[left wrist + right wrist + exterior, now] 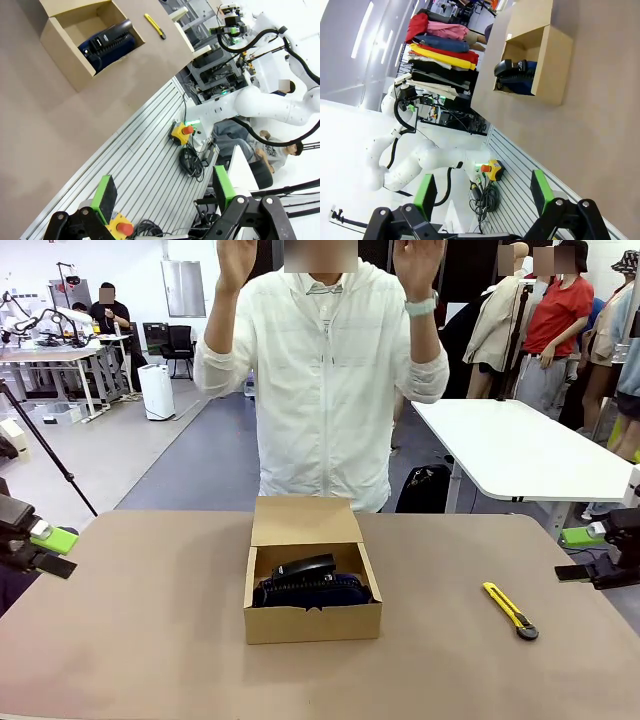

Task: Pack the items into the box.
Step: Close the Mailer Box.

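Note:
The brown cardboard box sits open at the middle of the table, its flap lid raised toward the person. Inside lie the dark navy pouch and, on top of it, the black stapler. The box with the pouch shows at the top of the left wrist view, and the box with the stapler in the right wrist view. My left gripper rests open at the table's left edge, my right gripper open at the right edge, both far from the box. The left gripper and right gripper hold nothing.
A yellow-and-black utility knife lies on the table right of the box. The person stands at the far side with both hands raised above the table. A white table stands behind on the right.

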